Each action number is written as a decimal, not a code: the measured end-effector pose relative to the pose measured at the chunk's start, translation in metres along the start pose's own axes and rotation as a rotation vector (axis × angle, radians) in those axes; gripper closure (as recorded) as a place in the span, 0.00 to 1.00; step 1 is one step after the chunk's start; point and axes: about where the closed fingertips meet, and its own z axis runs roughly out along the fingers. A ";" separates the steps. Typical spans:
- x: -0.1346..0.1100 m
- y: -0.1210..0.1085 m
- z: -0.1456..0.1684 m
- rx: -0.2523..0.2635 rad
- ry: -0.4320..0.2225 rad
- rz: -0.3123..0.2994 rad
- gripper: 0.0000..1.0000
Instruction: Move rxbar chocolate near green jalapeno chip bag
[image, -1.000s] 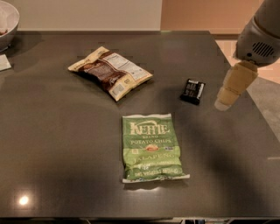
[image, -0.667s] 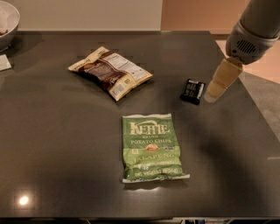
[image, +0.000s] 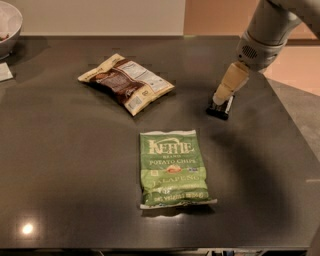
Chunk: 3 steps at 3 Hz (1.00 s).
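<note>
The rxbar chocolate (image: 221, 109) is a small black wrapper lying on the dark table (image: 60, 165) at the right. The gripper (image: 220, 99) comes down from the upper right on a grey arm, its cream-coloured fingers (image: 229, 82) right over the bar and hiding part of it. The green jalapeno chip bag (image: 172, 167) lies flat in the middle front, lower left of the bar and well apart from it.
A brown-and-cream chip bag (image: 127, 82) lies at the back centre-left. A grey bowl (image: 9, 27) stands at the far left corner, with a white paper scrap (image: 5, 72) below it. The table's right edge (image: 292, 130) runs close to the bar.
The gripper has moved left and down, from beside the table's right edge to directly over the rxbar. The bags and the bar have not moved.
</note>
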 end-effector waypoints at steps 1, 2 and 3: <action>-0.014 -0.015 0.024 0.009 0.018 0.128 0.00; -0.022 -0.025 0.047 0.010 0.044 0.237 0.00; -0.028 -0.031 0.066 0.008 0.066 0.317 0.00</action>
